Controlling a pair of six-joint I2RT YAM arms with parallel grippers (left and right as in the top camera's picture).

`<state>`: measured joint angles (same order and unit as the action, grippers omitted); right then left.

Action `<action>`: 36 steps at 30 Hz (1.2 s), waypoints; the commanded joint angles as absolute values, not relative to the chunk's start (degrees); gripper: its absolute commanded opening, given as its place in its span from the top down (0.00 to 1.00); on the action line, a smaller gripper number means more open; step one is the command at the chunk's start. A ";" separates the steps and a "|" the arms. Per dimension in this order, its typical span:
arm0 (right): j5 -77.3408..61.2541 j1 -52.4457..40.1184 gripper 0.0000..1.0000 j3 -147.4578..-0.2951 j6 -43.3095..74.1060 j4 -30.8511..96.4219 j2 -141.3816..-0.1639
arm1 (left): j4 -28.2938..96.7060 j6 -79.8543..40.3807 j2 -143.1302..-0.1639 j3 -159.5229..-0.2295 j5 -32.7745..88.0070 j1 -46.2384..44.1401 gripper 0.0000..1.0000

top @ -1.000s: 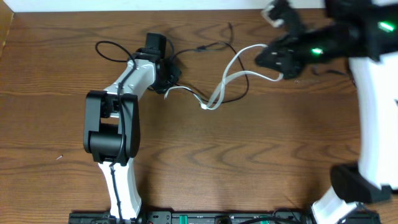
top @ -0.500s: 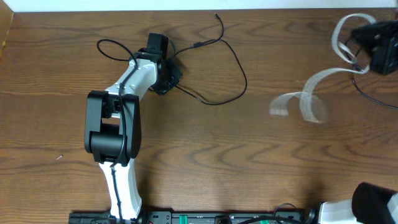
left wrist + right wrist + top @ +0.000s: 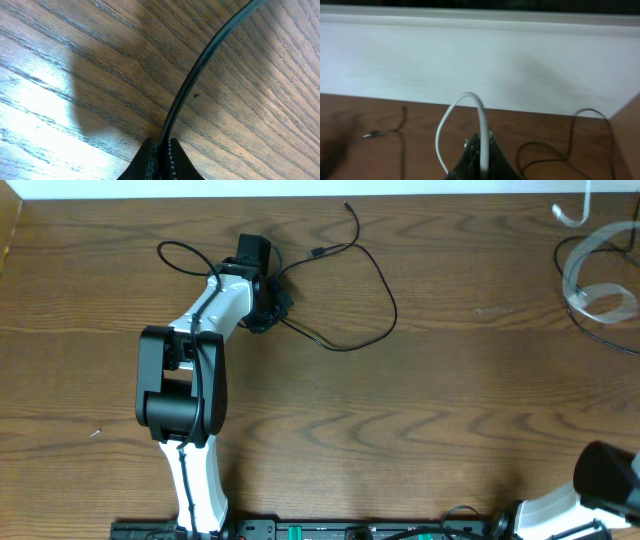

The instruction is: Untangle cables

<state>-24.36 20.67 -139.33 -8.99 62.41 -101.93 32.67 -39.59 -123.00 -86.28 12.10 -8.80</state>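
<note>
Left gripper (image 3: 160,156) is clamped on the black cable (image 3: 186,85), which is looped across the table's (image 3: 400,430) far half. Right gripper (image 3: 479,150) is closed on the white cable (image 3: 468,94), held near the far right corner.

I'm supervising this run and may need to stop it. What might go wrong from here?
1. The white cable, pinched in the right gripper, shows blurred at the table's right edge beside a black wire; it may snag there or drop off.
2. The left gripper pinches the black cable close to the wood; a hard pull may slip it free.
</note>
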 commanded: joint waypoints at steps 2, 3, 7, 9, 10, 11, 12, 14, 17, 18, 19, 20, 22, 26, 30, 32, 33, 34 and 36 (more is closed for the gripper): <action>-19.55 21.04 0.99 -139.39 -8.01 61.01 -109.75 | 33.71 -37.47 -123.55 -86.24 11.29 -9.08 0.92; -19.44 21.08 0.99 -139.39 -8.67 60.97 -111.37 | 33.85 -36.93 -123.55 -86.24 11.31 -9.21 0.92; -15.64 21.78 0.99 -139.39 -9.04 60.62 -117.49 | 34.94 -34.46 -123.55 -86.24 11.29 -10.20 0.93; -14.90 22.46 0.99 -139.39 -9.06 60.20 -120.01 | 35.38 -34.02 -123.55 -86.24 11.29 -10.74 0.93; -14.90 22.90 0.99 -139.39 -9.06 60.05 -121.23 | 35.57 -33.74 -123.55 -86.24 11.27 -11.05 0.93; -14.87 23.27 0.99 -139.39 -9.04 59.99 -122.15 | 35.73 -33.39 -123.55 -86.24 11.29 -11.29 0.92; -14.68 24.10 0.99 -139.39 -8.49 59.81 -123.87 | 35.83 -32.69 -123.55 -86.24 11.27 -11.97 0.93; -13.02 25.02 0.99 -139.39 -6.39 59.22 -125.08 | 35.97 -32.53 -123.55 -86.24 11.27 -12.47 0.93; -12.73 26.98 0.99 -139.41 -3.88 57.41 -125.47 | 35.97 -32.53 -123.55 -86.24 11.27 -13.17 0.93; -13.67 27.57 0.99 -139.52 -3.38 57.08 -125.14 | 35.99 -32.56 -123.55 -86.24 11.27 -13.39 0.92; -15.88 28.53 0.99 -139.72 -3.25 56.58 -124.46 | 35.99 -32.56 -123.55 -86.24 11.27 -13.61 0.93; -18.44 29.50 0.99 -139.98 -3.25 56.18 -123.61 | 36.01 -32.56 -123.55 -86.24 11.27 -13.85 0.92; -22.33 31.20 0.99 -140.75 -3.16 55.79 -121.73 | 36.05 -32.56 -123.55 -86.24 11.27 -14.24 0.92; -26.17 35.68 0.99 -142.54 -0.21 54.39 -117.14 | 36.05 -32.47 -123.55 -86.24 11.25 -14.90 0.92; -24.73 39.35 0.99 -142.58 0.21 54.87 -113.93 | 36.16 -30.70 -123.55 -86.24 11.27 -15.31 0.92; -22.44 40.86 0.99 -142.45 0.19 55.70 -113.95 | 36.42 -30.17 -123.55 -86.24 11.25 -15.44 0.92; -20.71 41.50 0.99 -142.12 0.19 56.23 -114.39 | 36.69 -29.93 -123.55 -86.24 11.25 -15.46 0.92; -19.53 42.11 0.99 -141.64 0.19 56.64 -114.87 | 37.06 -29.26 -123.55 -86.24 11.27 -15.53 0.92; -18.00 43.13 0.99 -140.22 0.01 57.01 -116.38 | 37.63 -27.18 -123.44 -86.26 11.29 -15.94 0.93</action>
<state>-21.17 42.26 -141.78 -0.73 56.07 -113.49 36.14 -30.92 -122.78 -86.50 12.05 -15.18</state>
